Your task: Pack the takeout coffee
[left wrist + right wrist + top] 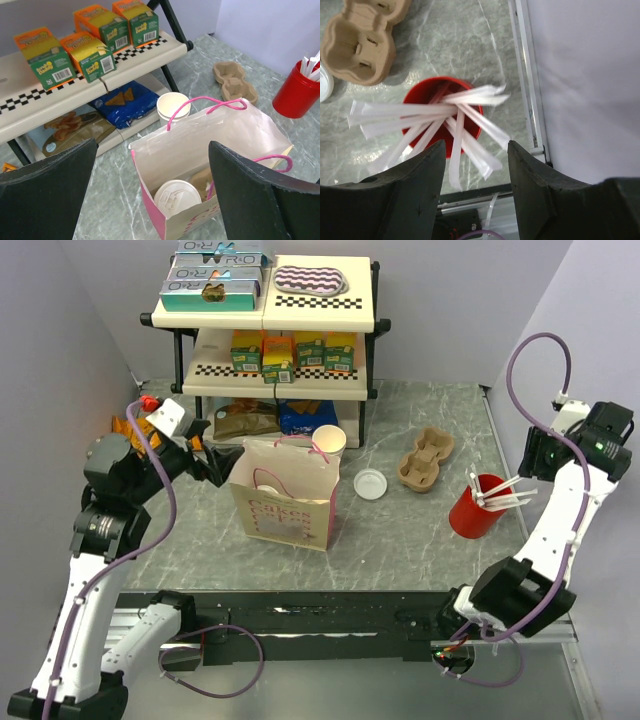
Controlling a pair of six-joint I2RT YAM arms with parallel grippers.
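Paper bag (pixel 235 135) holds takeout coffee (pixel 175 199) below left claw (pixel 152 150).

A red cup (pixel 474 515) bristling with paper-wrapped straws (pixel 500 498) stands on the grey marbled table (pixel 400 540), near a 2-well cardboard carrier (pixel 426 459) and a loose white lid (pixel 371 484). Behind, a lidless cream cup (pixel 329 442) sits before a checker-trimmed shelf (pixel 322 372) of green-and-orange cartons (pixel 309 349).

Paper bag (pixel 283 508) mid-table with pink handles, takeout coffee (pixel 266 481) lid showing inside, lidless cup (pixel 330 440) just behind bag, loose white lid (pixel 370 484) to its right, cardboard carrier (pixel 426 458), red cup (pixel 474 512) of straws, shelf rack (pixel 265 310) at back, left arm (pixel 105 465) beside bag
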